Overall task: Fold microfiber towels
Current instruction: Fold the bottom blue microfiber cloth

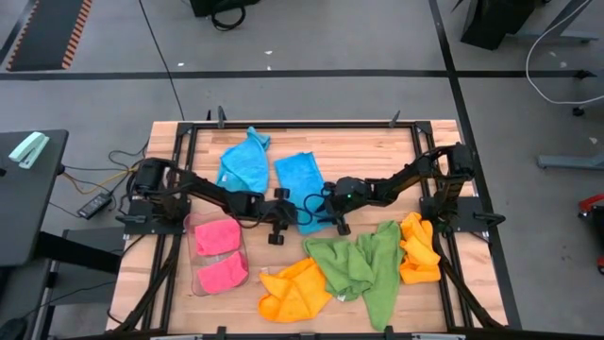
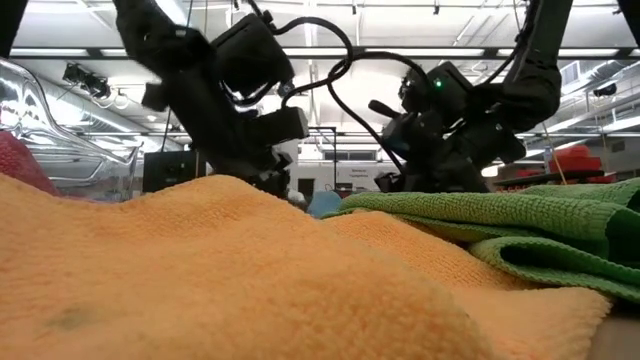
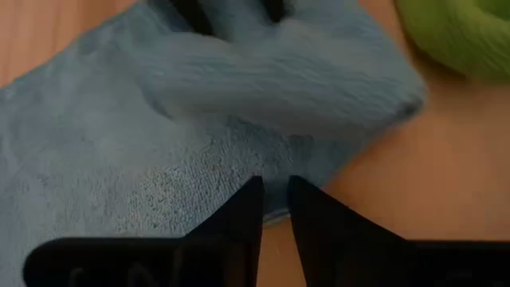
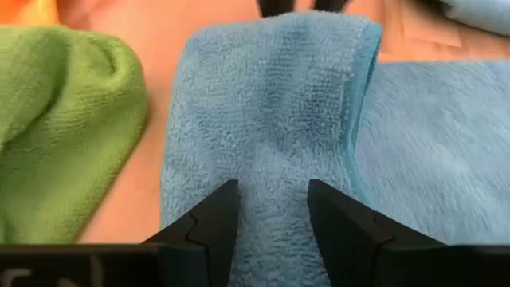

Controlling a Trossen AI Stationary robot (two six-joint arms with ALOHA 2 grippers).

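Both grippers meet at table centre over one blue towel [image 1: 300, 184]. Left gripper [image 1: 280, 210], reaching in from 9 o'clock, sits at the towel's 7 o'clock edge; in its wrist view the fingers [image 3: 239, 219] stand slightly parted with only a thin gap, nothing between them, tips just off the cloth edge. Right gripper [image 1: 332, 210], entering from 3 o'clock, lies at the towel's 4 o'clock corner; its wrist view shows fingers [image 4: 211, 219] spread, straddling a raised fold of the blue cloth [image 4: 263, 143] that lies between them. A second blue towel [image 1: 243, 162] lies crumpled at 10 o'clock of centre. Two pink towels [image 1: 219, 253] rest in a clear tray [image 1: 194, 283] at 8 o'clock. Green towels [image 1: 359, 266] sprawl at 5 o'clock, flanked by orange towels: one [image 1: 294, 293] at 6 o'clock, another [image 1: 418, 247] at 4 o'clock.
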